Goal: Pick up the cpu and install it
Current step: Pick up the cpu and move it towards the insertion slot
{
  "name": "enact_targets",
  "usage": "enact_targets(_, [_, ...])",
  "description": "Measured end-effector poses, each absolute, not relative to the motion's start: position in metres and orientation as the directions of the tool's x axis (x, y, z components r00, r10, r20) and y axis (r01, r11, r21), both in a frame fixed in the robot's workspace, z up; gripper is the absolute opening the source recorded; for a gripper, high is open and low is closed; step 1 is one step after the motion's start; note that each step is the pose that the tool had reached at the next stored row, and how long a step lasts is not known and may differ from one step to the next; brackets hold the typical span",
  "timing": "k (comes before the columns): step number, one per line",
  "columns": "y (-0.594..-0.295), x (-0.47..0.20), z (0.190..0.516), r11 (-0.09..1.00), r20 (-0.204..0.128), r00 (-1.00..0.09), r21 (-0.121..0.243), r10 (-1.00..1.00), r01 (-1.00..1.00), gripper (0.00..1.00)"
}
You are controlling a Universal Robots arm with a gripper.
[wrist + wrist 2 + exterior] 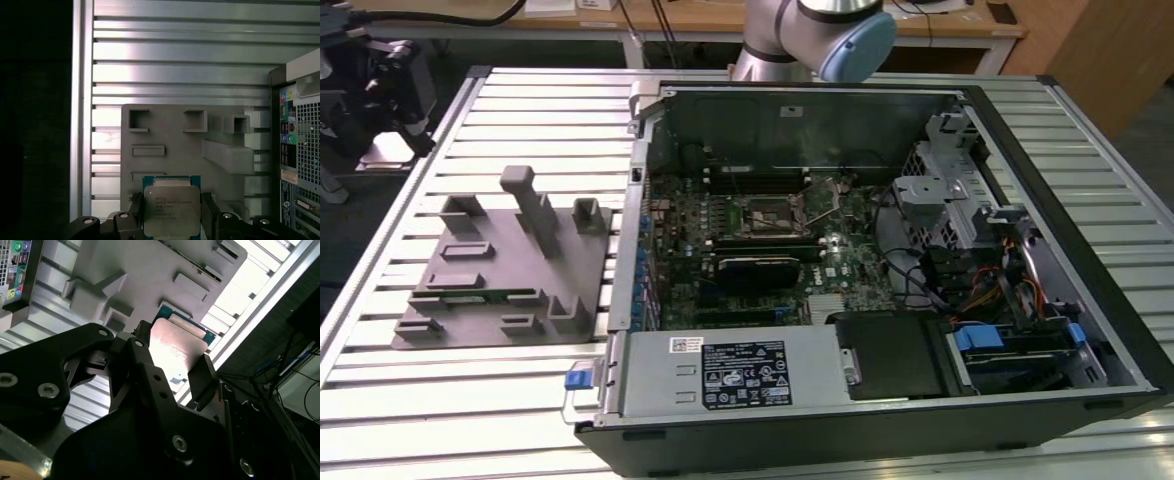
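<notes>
Above the slatted desk [175, 50] and its grey tray [170, 135], beside the open computer case [300, 150], my pincer [171, 214] grips the cpu [171, 206] by two opposite edges.

In the first wrist view the cpu [172, 210], silvery on top with a thin green rim, sits between the two black fingers [208, 217] of the end effector [171, 216], which seem to press on its opposite edges. Beyond it the grey tray [170, 145], with raised blocks and recesses, lies on the ribbed metal counter [175, 75]. A computer case [300, 200] stands beside the tray, its coloured ports [286, 107] showing.
</notes>
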State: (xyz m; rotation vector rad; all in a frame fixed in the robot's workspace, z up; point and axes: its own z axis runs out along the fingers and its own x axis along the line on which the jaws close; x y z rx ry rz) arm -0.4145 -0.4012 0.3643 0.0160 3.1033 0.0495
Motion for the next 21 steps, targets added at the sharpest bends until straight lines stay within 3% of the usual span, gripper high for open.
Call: enact_targets(21, [-0.401,-0.367,0.364,0.999,-0.037,-0.999,0.032,0.011,0.010,0.54])
